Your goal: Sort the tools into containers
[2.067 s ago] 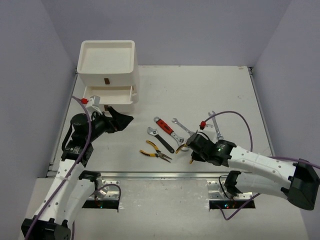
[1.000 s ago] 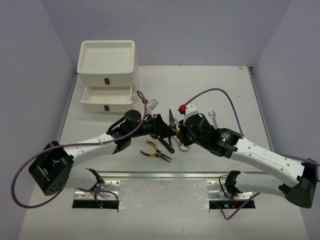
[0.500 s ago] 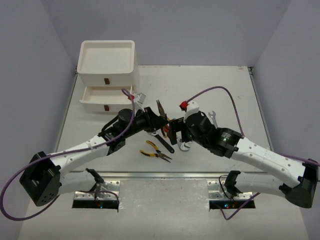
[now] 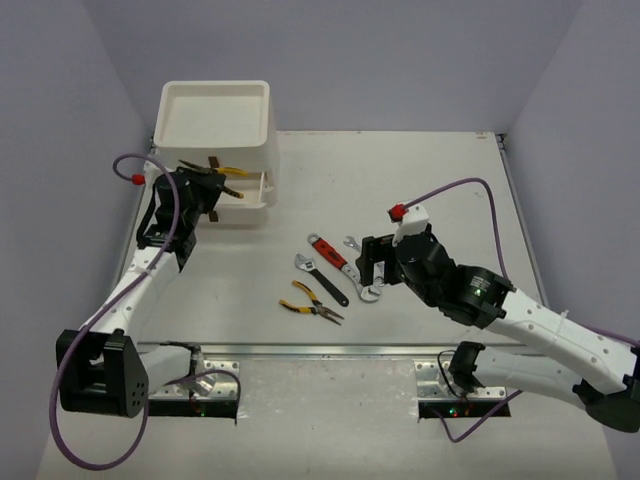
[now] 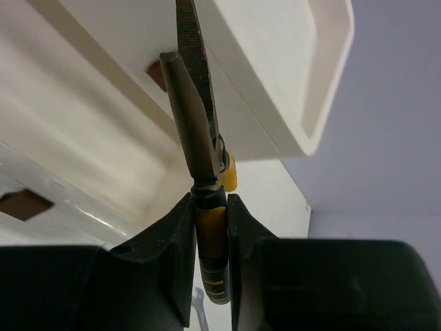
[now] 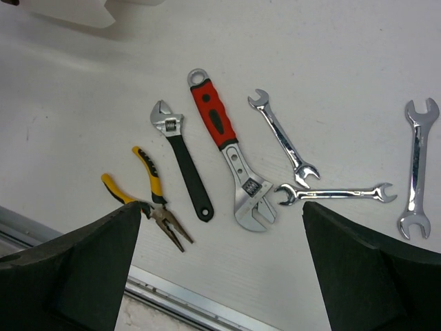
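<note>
Left pincer (image 5: 209,207) clamped on yellow-handled pliers (image 5: 196,117), held at the open drawer (image 4: 247,190) of the white drawer unit (image 4: 215,125). Drop-off step, we judge. Next: release into the drawer. Right pincer (image 4: 372,262) spread wide above the red-handled adjustable wrench (image 6: 220,131), well right of the unit.

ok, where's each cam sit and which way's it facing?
Top external: above, behind the bases, facing the table; both arms show.
Left wrist: on left hand, facing the white drawer unit; fingers clamp yellow-handled pliers.
Right wrist: on open right hand, looking down at tools; fingers in lower corners.
Shared: top and right wrist both see the red-handled wrench.
</note>
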Robot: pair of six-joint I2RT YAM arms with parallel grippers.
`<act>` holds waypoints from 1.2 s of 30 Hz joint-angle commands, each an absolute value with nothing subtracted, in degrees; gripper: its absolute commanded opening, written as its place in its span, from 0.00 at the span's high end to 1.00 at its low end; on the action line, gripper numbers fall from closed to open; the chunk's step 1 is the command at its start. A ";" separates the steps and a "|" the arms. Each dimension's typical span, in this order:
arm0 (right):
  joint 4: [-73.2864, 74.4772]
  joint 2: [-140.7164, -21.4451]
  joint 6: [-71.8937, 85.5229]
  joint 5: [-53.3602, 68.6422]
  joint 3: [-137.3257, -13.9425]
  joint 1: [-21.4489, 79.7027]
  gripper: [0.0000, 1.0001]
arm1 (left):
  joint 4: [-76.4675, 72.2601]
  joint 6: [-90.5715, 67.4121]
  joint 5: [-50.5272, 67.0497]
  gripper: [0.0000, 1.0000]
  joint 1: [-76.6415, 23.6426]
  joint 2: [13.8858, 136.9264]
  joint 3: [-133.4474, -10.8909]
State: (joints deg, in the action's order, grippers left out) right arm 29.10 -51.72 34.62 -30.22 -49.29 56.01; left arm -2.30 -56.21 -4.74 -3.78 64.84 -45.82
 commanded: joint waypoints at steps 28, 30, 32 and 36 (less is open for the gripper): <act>29.89 -60.06 28.35 -16.95 -51.30 55.99 0.01 | -0.96 -55.94 2.64 0.00 5.19 65.73 -60.25; 30.58 -67.66 25.39 -9.92 -53.70 56.09 0.04 | 4.07 -50.32 5.45 0.00 5.19 61.07 -61.04; 31.19 -72.06 22.91 -6.42 -56.25 56.16 0.08 | 6.59 -44.92 7.12 0.00 5.11 58.52 -60.45; 31.20 -86.54 21.14 -4.57 -62.93 56.60 0.22 | 14.90 -36.56 6.46 0.00 5.14 47.98 -54.17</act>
